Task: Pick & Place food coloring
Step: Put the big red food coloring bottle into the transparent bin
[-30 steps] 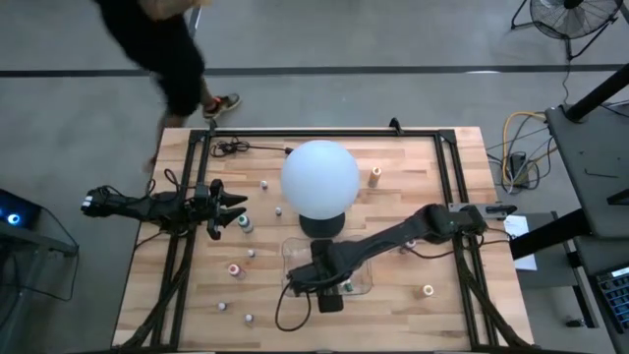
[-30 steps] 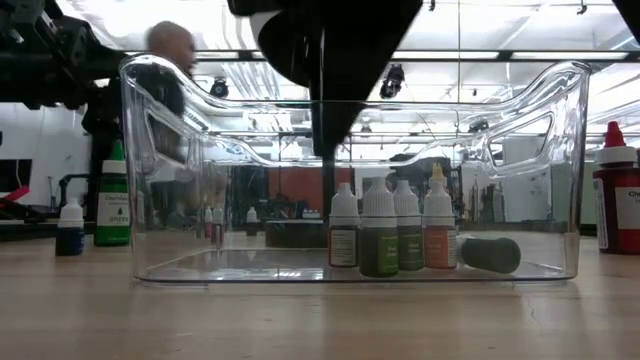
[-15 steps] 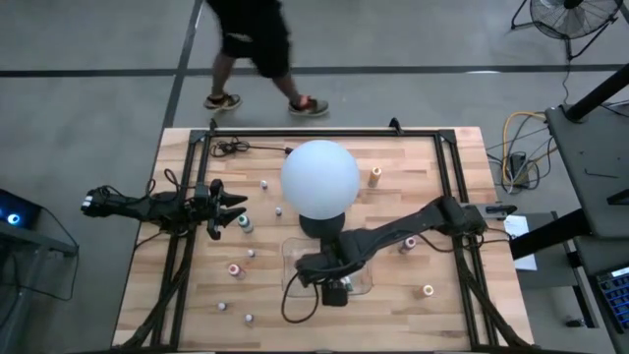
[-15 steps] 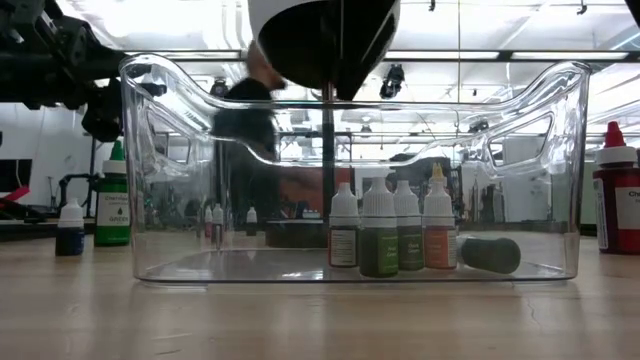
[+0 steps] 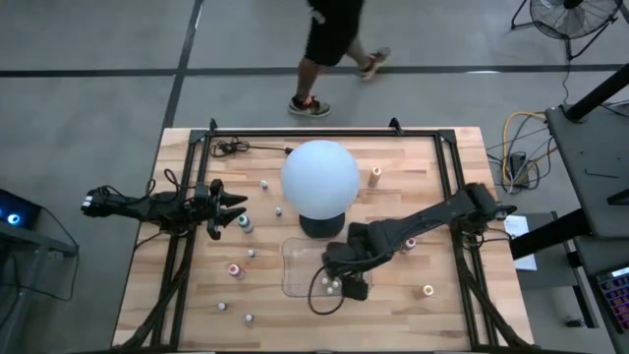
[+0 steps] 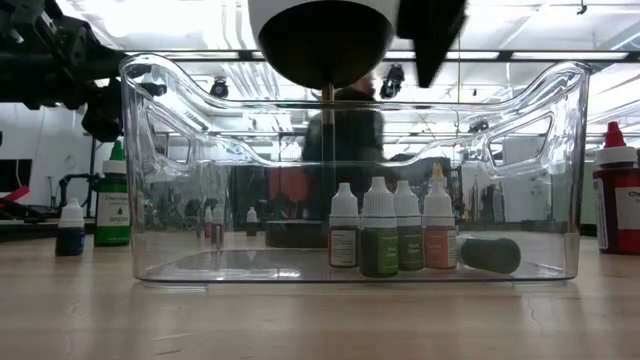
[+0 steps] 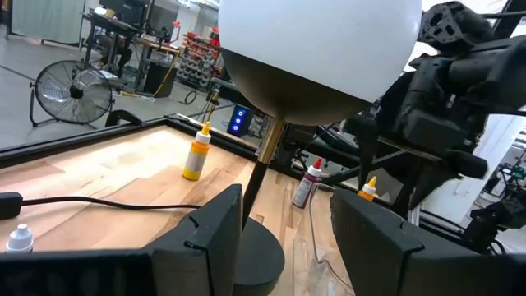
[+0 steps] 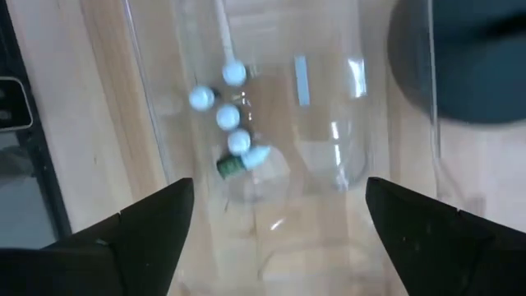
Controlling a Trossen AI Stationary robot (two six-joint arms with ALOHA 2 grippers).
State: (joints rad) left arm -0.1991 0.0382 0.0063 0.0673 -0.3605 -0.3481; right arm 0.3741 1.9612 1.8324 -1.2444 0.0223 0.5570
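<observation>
The food coloring shows as tiny bottles. Several stand upright in a row (image 6: 380, 235) on the floor of the clear tray (image 6: 200, 200), and one lies on its side (image 6: 490, 253) beside them. Others stand loose on the wooden table, such as a pink one (image 5: 234, 268) and an orange one (image 5: 428, 290). My right gripper (image 5: 351, 286) hangs open above the tray's right part and points down, with the bottles (image 8: 228, 116) below it and nothing between its fingers (image 8: 140, 238). At the table's left my left gripper (image 5: 231, 208) is level and open, holding nothing.
A white globe lamp (image 5: 319, 177) on a dark base (image 5: 321, 224) stands just beyond the tray (image 5: 300, 261). A yellow bottle (image 5: 375, 175) stands at the far right. A black cable (image 5: 236, 147) lies at the far left. A person (image 5: 334, 39) walks past the far edge.
My right gripper has risen out of the tray and gone a little toward the table's right edge, rolling its wrist. The bottles in the tray have kept their places. The person has walked from left to right beyond the table.
</observation>
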